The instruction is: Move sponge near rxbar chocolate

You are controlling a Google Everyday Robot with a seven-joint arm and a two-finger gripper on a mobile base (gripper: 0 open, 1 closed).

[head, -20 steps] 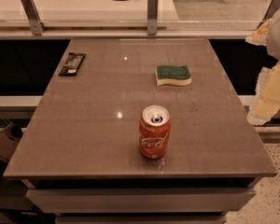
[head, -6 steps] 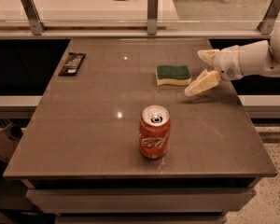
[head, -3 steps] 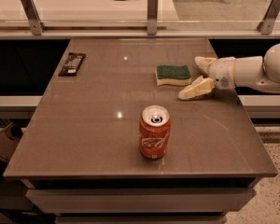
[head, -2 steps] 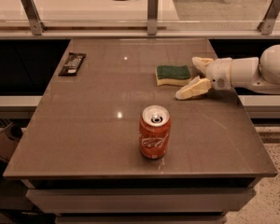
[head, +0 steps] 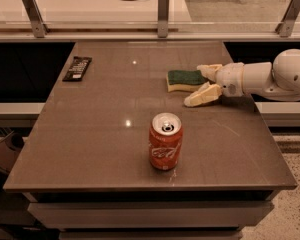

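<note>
The step in hand is, I judge, the grasp of the sponge (head: 184,79), which is not yet taken. It lies flat on the desk (head: 105,134), in the far right part, nearer to the right edge than to the left, green side up. To do this step well, the claw (head: 195,86) should go a little more toward the left edge, so that both fingers have the foam body between them. It should close on the yellow sides and not only on the corner. The foam is soft, so a light pinch is probably enough. After that a small lift is wise before the travel, because a dragged sponge can turn on the smooth top.

The rxbar chocolate (head: 77,68) lies flat near the far left corner, well apart from the sponge. The way along the far part of the desk appears free. The soda can (head: 165,141) stands upright near the middle of the front edge and is not on this way.

The arm (head: 260,77) reaches in over the right edge, almost level and low above the desk, with the wrist pointing to the left edge. The claw is spread. One finger is at the far right corner of the sponge. The other is just beside its near right corner, with the tip close to the desk.
</note>
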